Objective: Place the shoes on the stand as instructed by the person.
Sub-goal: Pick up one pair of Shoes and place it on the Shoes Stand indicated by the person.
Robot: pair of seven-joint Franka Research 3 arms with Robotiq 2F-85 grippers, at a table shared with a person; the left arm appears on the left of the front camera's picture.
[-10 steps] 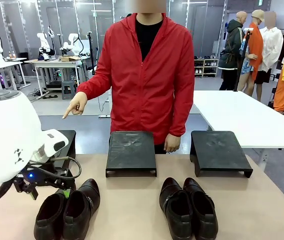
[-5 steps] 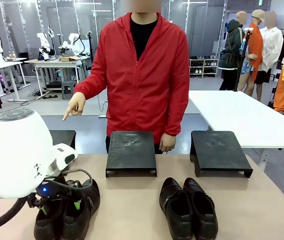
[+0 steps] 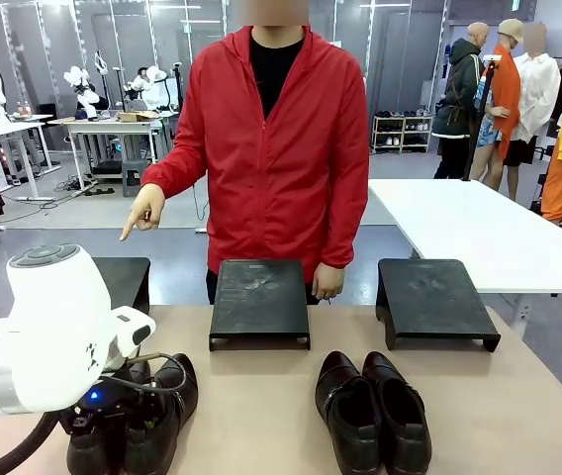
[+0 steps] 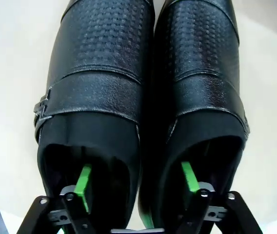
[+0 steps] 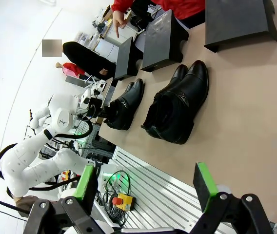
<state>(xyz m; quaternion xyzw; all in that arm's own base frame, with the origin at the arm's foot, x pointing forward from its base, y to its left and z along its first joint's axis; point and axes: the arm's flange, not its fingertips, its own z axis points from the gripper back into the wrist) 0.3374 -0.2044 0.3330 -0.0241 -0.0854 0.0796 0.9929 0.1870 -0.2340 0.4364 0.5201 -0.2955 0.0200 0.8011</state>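
Two pairs of black shoes stand on the tan table. My left gripper [image 3: 123, 424] has come down onto the left pair of shoes [image 3: 167, 401]. In the left wrist view, the gripper [image 4: 136, 178] has one green finger inside each shoe [image 4: 104, 73], straddling their adjoining inner sides. The pads still stand apart from those sides, so it is open. The right pair [image 3: 372, 411] sits untouched. The person [image 3: 271, 148] points a hand [image 3: 142, 213] down toward the left stand [image 3: 128, 277]. My right gripper [image 5: 146, 183] hangs open high above the table, holding nothing.
A middle stand [image 3: 259, 297] and a right stand [image 3: 429, 295] sit at the table's far edge with bare tops. The person's other hand [image 3: 328, 282] hangs just behind the middle stand. A white table [image 3: 479, 228] stands behind on the right.
My left arm has moved down and slightly right, and its fingers have sunk into the left pair of shoes. The person keeps pointing left. The right pair has not moved.
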